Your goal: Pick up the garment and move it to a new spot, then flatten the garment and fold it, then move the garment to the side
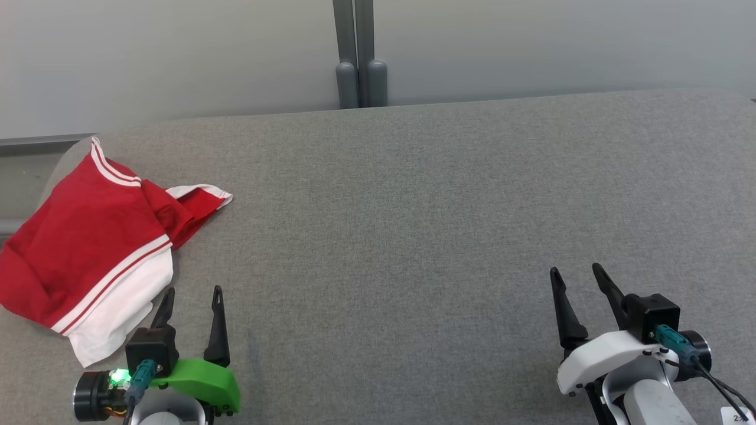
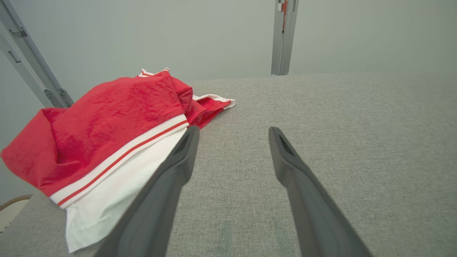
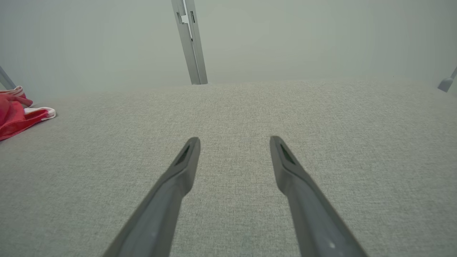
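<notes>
Red-and-white garment crumpled just ahead-left of left gripper, white hem beside its outer finger; both claws released, empty; right gripper well apart from it. Best: pinch bunched red fold, lift clear before carrying; garment lies at grey table corner, so move inward; wide bare room ahead of right gripper.
</notes>
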`<state>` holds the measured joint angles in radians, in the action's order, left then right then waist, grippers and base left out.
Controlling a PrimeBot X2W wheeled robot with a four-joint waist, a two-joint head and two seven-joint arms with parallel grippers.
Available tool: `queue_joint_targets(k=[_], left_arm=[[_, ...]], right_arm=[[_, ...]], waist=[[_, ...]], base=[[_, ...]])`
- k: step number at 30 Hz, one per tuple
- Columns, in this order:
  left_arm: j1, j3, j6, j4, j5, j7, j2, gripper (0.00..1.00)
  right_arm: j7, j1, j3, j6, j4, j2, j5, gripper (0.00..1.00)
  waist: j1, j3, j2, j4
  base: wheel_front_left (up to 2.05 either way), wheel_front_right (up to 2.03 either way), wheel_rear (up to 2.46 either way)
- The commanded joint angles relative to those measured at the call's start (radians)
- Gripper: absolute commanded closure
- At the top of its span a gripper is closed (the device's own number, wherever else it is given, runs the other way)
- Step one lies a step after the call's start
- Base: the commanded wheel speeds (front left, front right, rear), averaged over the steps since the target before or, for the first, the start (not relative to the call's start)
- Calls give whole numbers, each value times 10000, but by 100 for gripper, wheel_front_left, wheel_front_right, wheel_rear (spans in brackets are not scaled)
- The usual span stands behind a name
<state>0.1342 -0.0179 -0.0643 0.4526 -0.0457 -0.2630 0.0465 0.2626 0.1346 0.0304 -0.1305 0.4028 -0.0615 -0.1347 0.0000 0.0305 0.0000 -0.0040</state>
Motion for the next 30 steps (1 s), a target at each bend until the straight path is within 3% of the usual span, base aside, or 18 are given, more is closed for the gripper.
queue_joint_targets(k=[1, 18, 30], left_arm=[[33, -37, 70, -15, 73, -20, 75, 0], [-72, -120, 128, -212, -123, -20, 71, 0], [-35, -175, 193, -222, -140, -20, 72, 0]], right_arm=[[34, 123, -43, -4, 23, -7, 30, 0], [32, -31, -344, -4, -814, 83, -86, 0], [32, 13, -194, -4, -643, 99, -55, 0]], waist=[[0, -1, 0, 2], [0, -41, 0, -18], [0, 20, 0, 296]], base=[[0, 0, 0], [0, 0, 0], [0, 0, 0]])
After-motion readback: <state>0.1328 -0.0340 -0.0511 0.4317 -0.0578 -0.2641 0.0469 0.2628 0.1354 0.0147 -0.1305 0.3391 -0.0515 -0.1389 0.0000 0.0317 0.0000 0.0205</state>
